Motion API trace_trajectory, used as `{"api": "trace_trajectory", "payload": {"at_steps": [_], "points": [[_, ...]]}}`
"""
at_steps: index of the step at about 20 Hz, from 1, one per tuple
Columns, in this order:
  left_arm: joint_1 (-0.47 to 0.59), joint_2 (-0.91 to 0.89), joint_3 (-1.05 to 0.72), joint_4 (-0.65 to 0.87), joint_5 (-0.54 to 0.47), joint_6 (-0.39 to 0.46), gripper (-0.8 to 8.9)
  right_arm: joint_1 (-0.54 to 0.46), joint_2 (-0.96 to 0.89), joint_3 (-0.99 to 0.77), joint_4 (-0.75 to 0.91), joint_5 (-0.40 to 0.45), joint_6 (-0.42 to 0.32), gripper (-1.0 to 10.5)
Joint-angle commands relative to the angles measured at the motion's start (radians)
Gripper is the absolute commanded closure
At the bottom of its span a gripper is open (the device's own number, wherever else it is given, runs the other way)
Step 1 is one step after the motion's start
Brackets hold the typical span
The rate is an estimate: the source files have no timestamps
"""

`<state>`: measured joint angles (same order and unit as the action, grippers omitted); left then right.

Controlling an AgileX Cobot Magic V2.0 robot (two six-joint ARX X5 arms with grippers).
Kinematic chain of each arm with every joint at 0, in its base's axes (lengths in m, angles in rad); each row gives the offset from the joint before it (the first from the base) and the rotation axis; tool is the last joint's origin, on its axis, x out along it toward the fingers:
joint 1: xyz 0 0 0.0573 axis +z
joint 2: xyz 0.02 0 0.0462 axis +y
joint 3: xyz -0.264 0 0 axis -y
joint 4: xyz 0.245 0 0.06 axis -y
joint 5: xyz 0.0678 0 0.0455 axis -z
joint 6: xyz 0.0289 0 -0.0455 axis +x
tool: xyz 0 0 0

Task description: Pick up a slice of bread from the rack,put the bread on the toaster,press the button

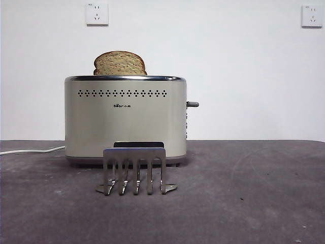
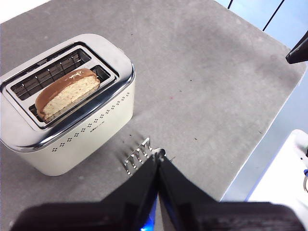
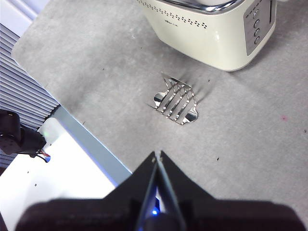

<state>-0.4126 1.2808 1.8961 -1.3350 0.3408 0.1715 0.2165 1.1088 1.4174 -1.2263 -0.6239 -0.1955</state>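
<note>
Bread slice [image 2: 67, 94] sits in toaster [image 1: 125, 118] slot: light, crumbly. Stiff grey lever [image 1: 192, 104] needs firm press. Both jaws closed, empty.

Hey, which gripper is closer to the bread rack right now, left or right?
Left. The left gripper hangs shut some way off from the rack, its tips pointing towards it. The right gripper, also shut, is held farther back from the rack, with bare table between.
</note>
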Motion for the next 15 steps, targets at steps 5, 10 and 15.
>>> {"api": "trace_trajectory", "payload": {"at_steps": [5, 10, 15], "points": [[0.032, -0.060, -0.004, 0.013, -0.034, 0.091, 8.17, 0.000, -0.001, -0.006, 0.005, 0.002, -0.008, 9.5], [0.207, -0.229, -0.009, 0.289, 0.057, 0.199, 8.17, 0.000, -0.001, -0.006, 0.005, 0.002, -0.008, 9.5], [0.338, -0.439, -0.256, 0.613, 0.051, 0.199, 8.17, 0.000, -0.001, -0.006, 0.005, 0.002, -0.008, 9.5]]}}
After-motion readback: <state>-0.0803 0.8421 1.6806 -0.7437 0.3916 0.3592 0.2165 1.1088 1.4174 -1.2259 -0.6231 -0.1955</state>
